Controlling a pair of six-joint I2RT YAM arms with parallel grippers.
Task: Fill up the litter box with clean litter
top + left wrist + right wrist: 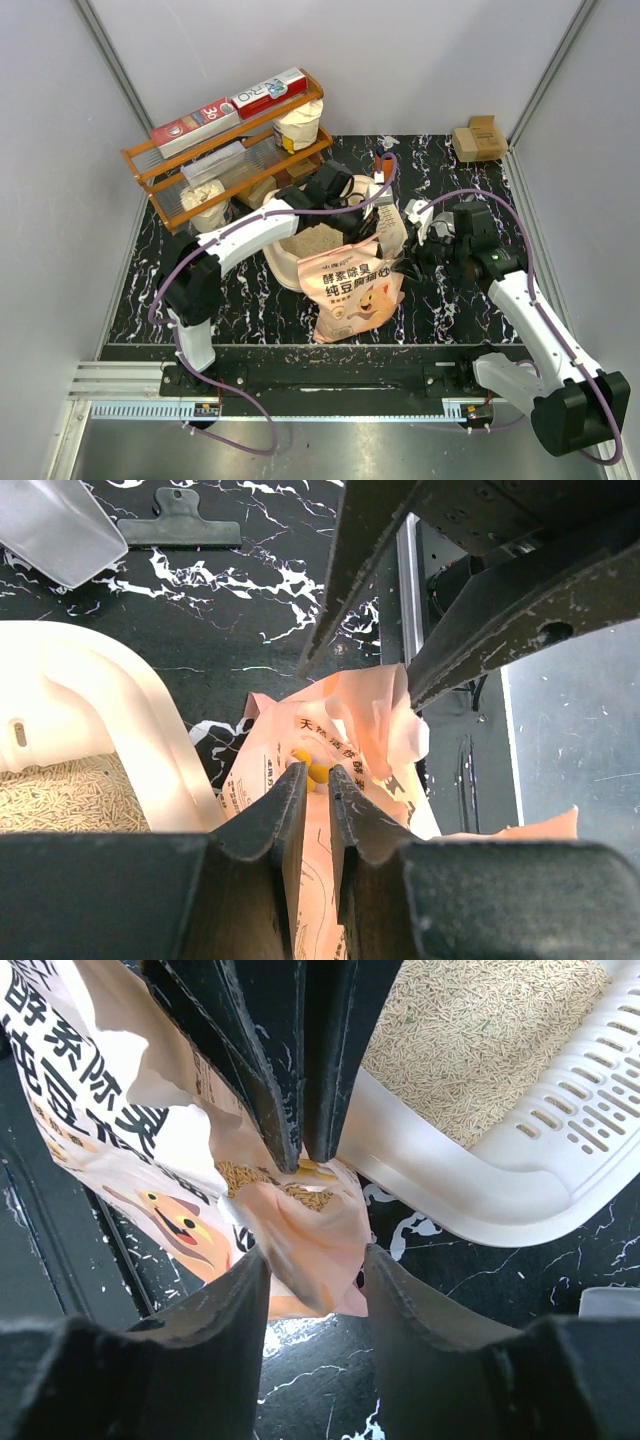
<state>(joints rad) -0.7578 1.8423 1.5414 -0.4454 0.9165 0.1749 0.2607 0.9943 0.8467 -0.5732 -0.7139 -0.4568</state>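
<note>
Lying at the middle of the tabletop, the litter box holds a layer of clean litter. Just right of it, the left gripper has its jaws clamped on the torn top edge of the peach-orange litter bag. The right gripper has its jaws apart around a crumpled flap of that bag; whether they squeeze it I cannot tell.

Beige litter box, tan granules inside (shallow)
</note>
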